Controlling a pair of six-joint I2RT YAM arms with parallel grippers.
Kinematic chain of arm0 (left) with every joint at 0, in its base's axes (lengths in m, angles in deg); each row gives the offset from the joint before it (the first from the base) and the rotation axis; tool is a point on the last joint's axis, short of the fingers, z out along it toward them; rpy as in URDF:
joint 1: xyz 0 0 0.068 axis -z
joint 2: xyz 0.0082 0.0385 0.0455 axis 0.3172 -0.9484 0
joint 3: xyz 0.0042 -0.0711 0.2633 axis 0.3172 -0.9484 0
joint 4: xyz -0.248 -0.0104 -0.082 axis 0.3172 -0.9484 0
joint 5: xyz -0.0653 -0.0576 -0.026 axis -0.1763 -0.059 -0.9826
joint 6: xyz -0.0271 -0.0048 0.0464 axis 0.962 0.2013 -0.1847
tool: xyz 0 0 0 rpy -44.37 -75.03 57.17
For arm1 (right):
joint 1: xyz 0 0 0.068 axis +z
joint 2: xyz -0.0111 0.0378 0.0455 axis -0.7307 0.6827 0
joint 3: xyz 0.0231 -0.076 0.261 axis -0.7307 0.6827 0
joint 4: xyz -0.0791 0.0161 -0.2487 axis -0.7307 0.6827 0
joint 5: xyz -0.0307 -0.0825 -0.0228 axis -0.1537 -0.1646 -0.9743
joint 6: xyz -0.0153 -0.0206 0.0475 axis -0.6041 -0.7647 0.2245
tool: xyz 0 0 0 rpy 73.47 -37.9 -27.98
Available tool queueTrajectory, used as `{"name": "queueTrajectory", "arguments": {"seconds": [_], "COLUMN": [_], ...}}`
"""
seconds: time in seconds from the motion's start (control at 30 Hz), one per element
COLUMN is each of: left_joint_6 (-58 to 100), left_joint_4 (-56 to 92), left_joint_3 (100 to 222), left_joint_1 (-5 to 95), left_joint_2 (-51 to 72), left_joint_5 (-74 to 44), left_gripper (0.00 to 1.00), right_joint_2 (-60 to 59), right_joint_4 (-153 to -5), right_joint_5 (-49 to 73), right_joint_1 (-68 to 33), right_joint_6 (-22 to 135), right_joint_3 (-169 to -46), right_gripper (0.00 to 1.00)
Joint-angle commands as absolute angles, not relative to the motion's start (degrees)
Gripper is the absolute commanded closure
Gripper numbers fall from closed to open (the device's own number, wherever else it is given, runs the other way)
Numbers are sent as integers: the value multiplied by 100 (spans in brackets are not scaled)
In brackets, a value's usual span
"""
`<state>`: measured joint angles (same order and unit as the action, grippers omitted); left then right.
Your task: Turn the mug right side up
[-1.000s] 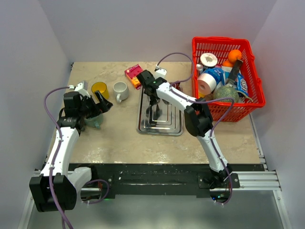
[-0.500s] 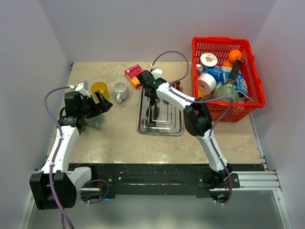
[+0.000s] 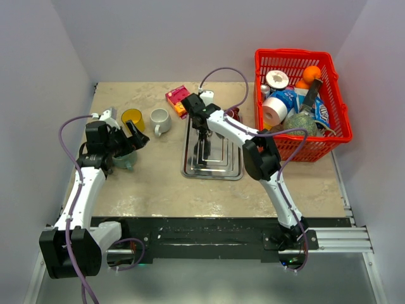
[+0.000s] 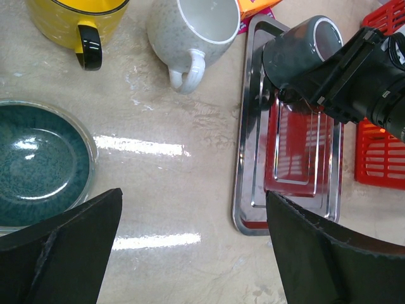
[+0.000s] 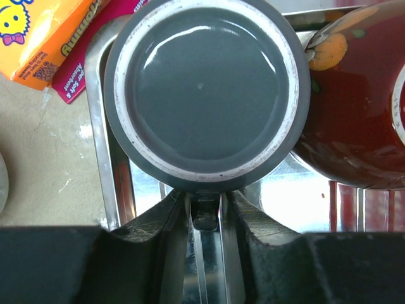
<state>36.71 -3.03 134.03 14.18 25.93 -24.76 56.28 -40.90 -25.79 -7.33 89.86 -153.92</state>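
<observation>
You're looking at a robot lab test cell, not a real kitchen. Plain white walls box in a small tabletop on three sides. Two arms, left and right, are bolted to a metal rail at its near edge, with purple cables looping loose. The household things are staged as props: a tray, mugs and a red basket crammed with mixed groceries.
</observation>
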Motion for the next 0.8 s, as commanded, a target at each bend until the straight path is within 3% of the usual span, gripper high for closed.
{"name": "queueTrajectory", "arguments": {"seconds": [0.0,0.23,0.27,0.3,0.33,0.57,0.77], "left_joint_6": [3590,3598,3598,3598,3607,3818,4310], "left_joint_4": [-182,-191,-191,-191,-191,-51,397], "left_joint_3": [13426,13391,13391,13391,13382,13426,13444], "left_joint_1": [1454,1445,1445,1454,1454,1454,1462], "left_joint_2": [2663,2716,2716,2716,2716,2725,2760], "left_joint_5": [-2493,-2510,-2511,-2528,-2537,-2844,-3889], "left_gripper": [1,1,1,1,1,1,1], "right_joint_2": [5524,5533,5550,5550,5542,4779,3759], "right_joint_4": [-4297,-4349,-4358,-4358,-4375,-5078,-5386], "right_joint_5": [-2702,-2623,-2596,-2579,-2570,-2025,-1130], "right_joint_1": [-792,-810,-819,-819,-819,-819,-819], "right_joint_6": [8756,8668,8642,8633,8633,8562,8940], "right_joint_3": [-15633,-15642,-15642,-15633,-15607,-14835,-14044], "right_gripper": [66,69,75,91,100,100,100]}}
